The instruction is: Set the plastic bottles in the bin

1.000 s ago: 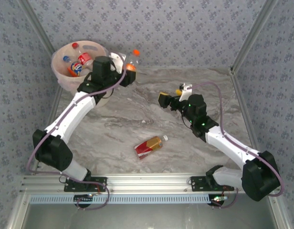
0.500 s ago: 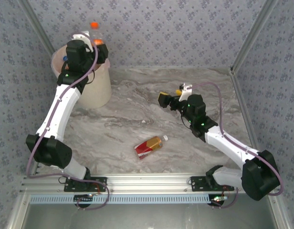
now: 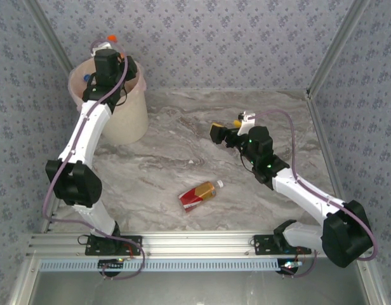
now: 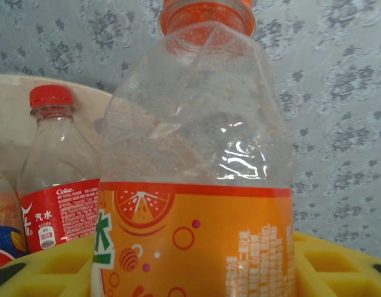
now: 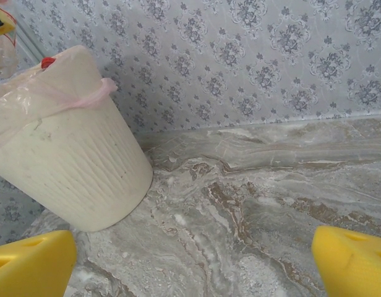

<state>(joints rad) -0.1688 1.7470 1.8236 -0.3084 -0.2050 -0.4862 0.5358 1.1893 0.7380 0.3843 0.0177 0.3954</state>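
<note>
Swung leftward within a second, left gripper (image 3: 110,56) hangs over the cream-white round plastic bin (image 3: 129,121), clamped on a clear orange-labelled plastic bottle (image 4: 196,185) (poised to drop); right gripper (image 3: 227,127) idles agape.

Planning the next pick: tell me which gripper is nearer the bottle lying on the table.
Right. The right gripper hovers open a short way beyond the red-labelled bottle; the left gripper is far off over the bin, holding an orange-labelled bottle.
</note>
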